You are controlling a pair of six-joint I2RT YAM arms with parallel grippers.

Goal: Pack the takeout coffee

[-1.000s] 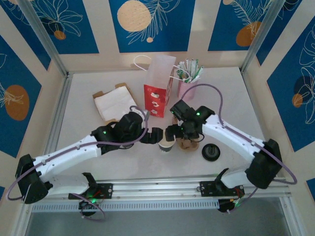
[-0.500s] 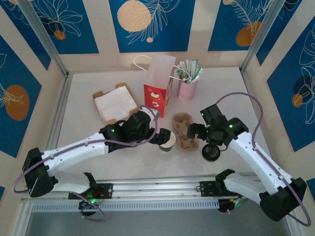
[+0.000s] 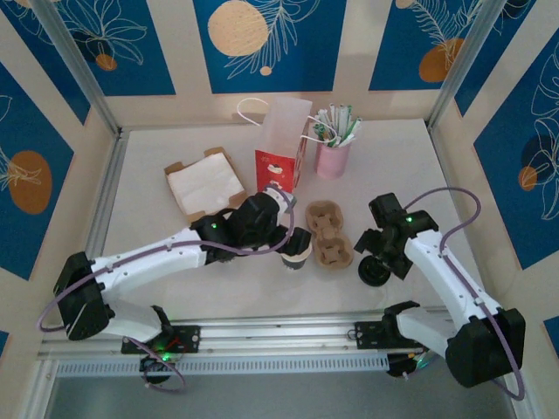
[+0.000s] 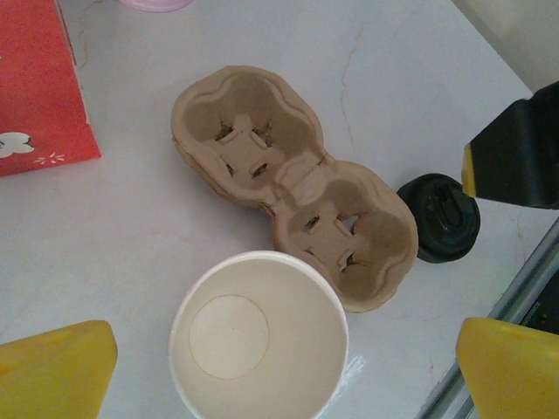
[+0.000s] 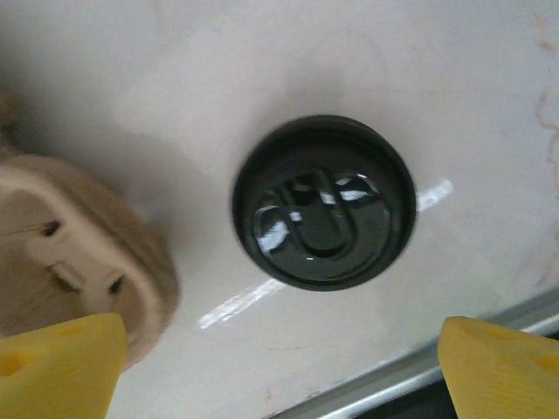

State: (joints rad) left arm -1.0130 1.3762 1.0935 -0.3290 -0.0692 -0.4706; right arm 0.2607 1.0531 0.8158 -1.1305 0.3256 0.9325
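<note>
White table (image 3: 402,166), empty paper cup (image 4: 258,336) between spread left gripper (image 4: 284,371), empty carrier (image 4: 293,188) beside, right gripper (image 5: 279,358) wide over black lid (image 5: 323,201)

Legible text: none.
Red paper bag (image 3: 279,175): white printed motifs, no lettering readable.
Sachets (image 3: 337,125) in pink cup (image 3: 332,161): green print, too small to read.
Black lid (image 5: 323,201): moulded relief, no letters.
</note>
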